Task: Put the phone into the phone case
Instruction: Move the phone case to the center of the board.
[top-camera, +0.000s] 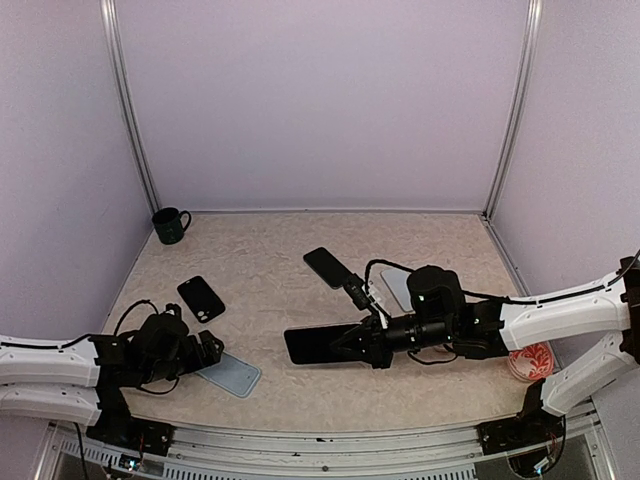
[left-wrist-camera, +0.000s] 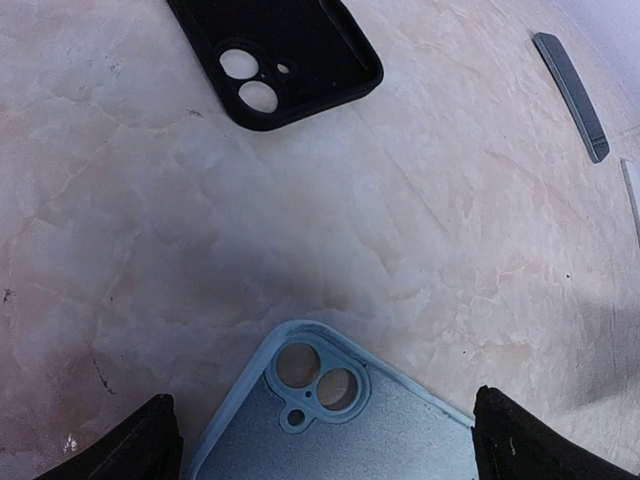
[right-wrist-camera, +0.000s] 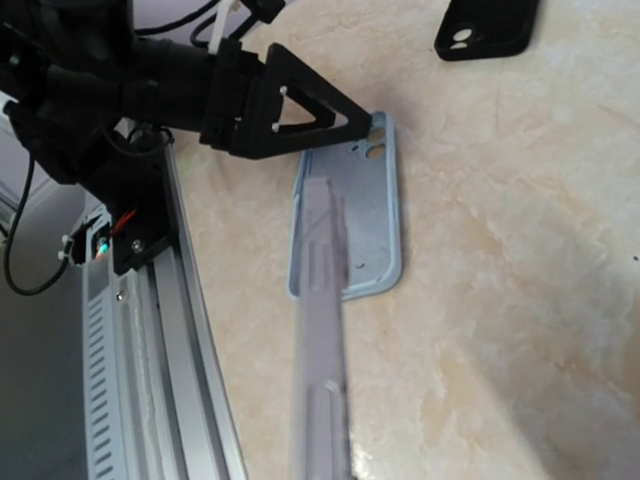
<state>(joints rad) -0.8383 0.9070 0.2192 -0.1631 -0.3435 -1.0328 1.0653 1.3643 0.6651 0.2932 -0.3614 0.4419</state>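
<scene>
Near the middle of the table (top-camera: 300, 405), the phone (top-camera: 312, 343) is clamped in the right jaws. They grip its right end, so most of the black slab juts out toward the left arm, well above the surface. From the right wrist it shows only as a blurred strip, edge-on, aimed at the case (right-wrist-camera: 365, 230).

The pale blue case lies open side up at the near left, apart from the phone. Its camera cut-outs sit at the end by the left jaws. Those jaws stand wide, one finger (left-wrist-camera: 130, 445) on either side of that end. I cannot tell whether they touch it or press it down.

The phone is likely stiff, smooth and fairly heavy for its size. Held by one end, it could tip or slide in the grip, so a hold across the long edges, nearer the middle, would be steadier. The case looks light and pliable, with a raised lip, and would probably skate on the table if pushed. It wants pinning at an edge, clear of the hollow. One end of the phone should go under the lip first, then the rest be pressed flat. Which way the phone's camera faces is not visible.

A black case (top-camera: 200, 298) lies further back, unused.
</scene>
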